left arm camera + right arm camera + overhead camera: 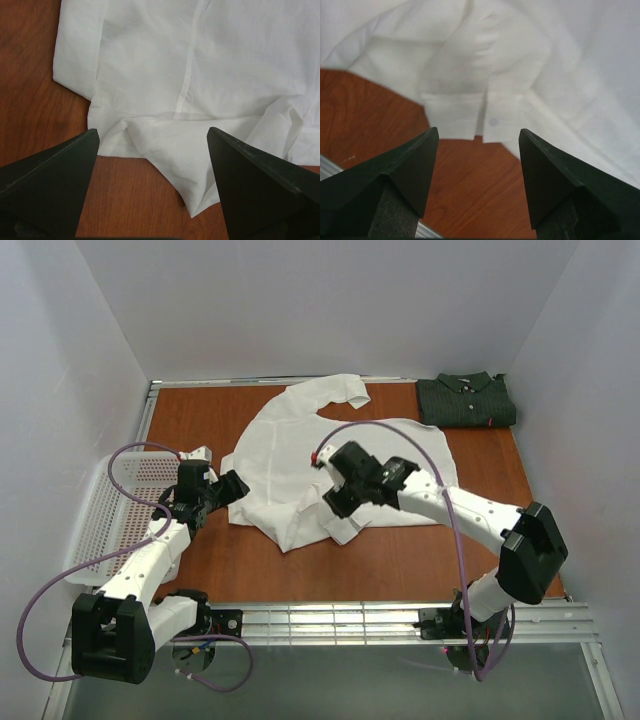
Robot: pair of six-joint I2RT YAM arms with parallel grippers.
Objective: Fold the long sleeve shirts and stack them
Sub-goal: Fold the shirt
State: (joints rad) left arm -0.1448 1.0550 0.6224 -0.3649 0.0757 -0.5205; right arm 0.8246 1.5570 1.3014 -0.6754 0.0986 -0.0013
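Observation:
The white long sleeve shirt lies spread and rumpled across the middle of the table. The dark grey-green shirt lies folded at the back right corner. My left gripper is open at the white shirt's left hem; in the left wrist view the white shirt has a folded corner lying between the open gripper's fingers, untouched. My right gripper hangs open over the shirt's near edge. The right wrist view shows a buttoned cuff just beyond the open gripper, with bare wood between its fingers.
A white mesh basket sits off the table's left edge beside the left arm. A metal rail runs along the near edge. White walls close in the back and both sides.

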